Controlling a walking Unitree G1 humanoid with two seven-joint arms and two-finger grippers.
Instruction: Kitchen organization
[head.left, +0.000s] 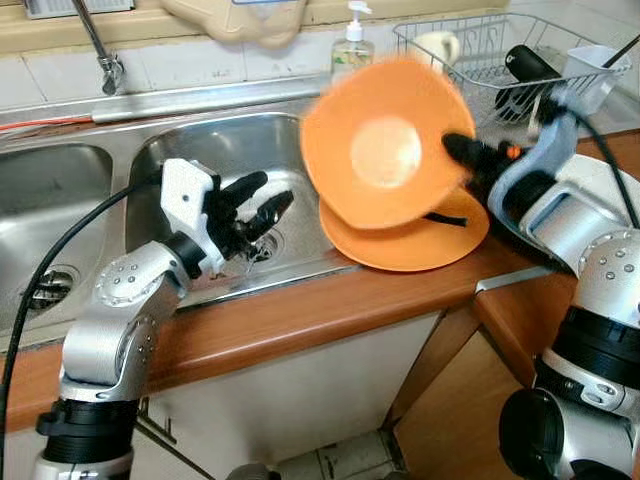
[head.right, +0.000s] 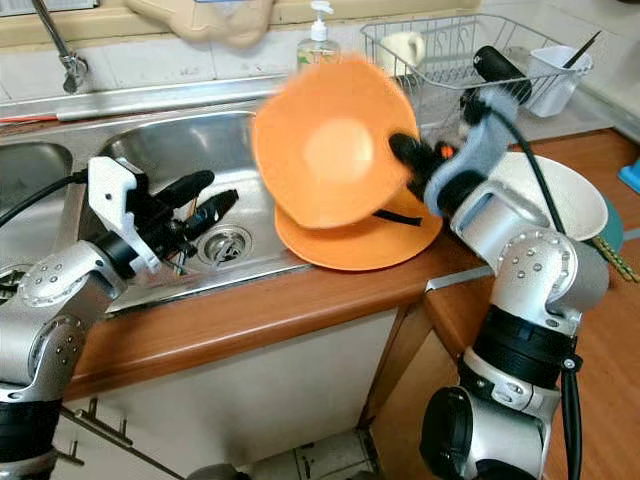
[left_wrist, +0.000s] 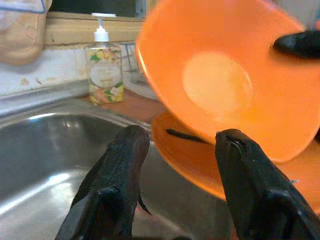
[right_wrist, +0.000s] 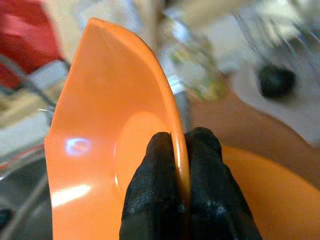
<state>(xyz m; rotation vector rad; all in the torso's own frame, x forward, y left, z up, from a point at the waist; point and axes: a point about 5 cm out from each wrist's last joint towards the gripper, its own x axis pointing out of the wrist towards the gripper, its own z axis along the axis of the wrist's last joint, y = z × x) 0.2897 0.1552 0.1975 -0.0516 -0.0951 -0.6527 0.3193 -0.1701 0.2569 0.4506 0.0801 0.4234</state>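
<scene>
Orange bowl (right_wrist: 100, 150) rim pinched by right tool (right_wrist: 180, 150); left tool (left_wrist: 180, 175) spread over sink (left_wrist: 45, 150).

A home kitchen: a double stainless sink (head.left: 215, 150) set in a wooden counter (head.left: 300, 315), a tap (head.left: 100, 45), a soap dispenser (head.left: 352, 45), and a wire dish rack (head.left: 500, 50) holding a mug (head.left: 437, 45).

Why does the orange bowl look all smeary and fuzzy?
Head views: the round orange plastic bowl, pinched by the right end effector, is motion-blurred. Right wrist view: background streaked, bowl rim sharp. Left wrist view: the open left end effector is crisp, bowl slightly soft.
</scene>
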